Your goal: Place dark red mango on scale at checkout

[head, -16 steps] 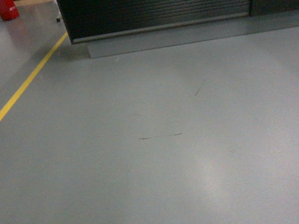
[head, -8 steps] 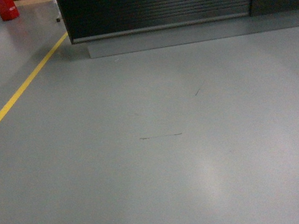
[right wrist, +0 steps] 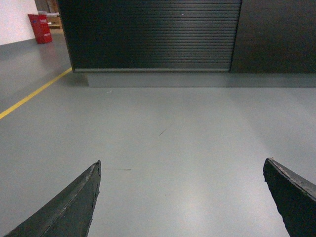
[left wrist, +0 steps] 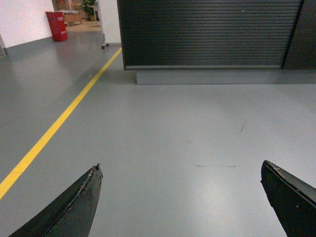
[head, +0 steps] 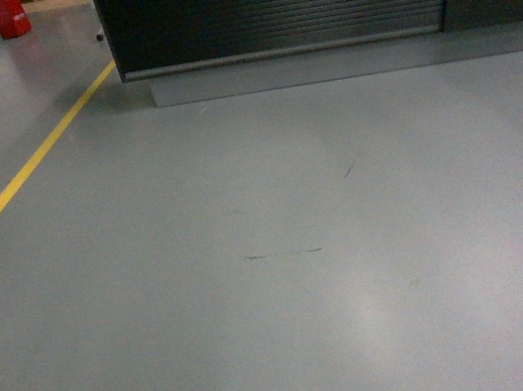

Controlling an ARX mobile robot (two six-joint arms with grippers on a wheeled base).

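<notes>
Floor: grey floor (head: 286, 282), smooth, with faint scuff marks and a yellow line (head: 26, 170) running diagonally at left.
Checkout: black checkout (head: 279, 2) ahead, only its ribbed front panel in frame (top surface out of view).
Left gripper (left wrist: 180, 197): fingers spread wide, nothing between them.
Right gripper (right wrist: 182, 195): fingers spread wide, likewise holding nothing.
Mango and scale: neither appears in any view.
Background: red bin (left wrist: 58, 25) far left.
</notes>
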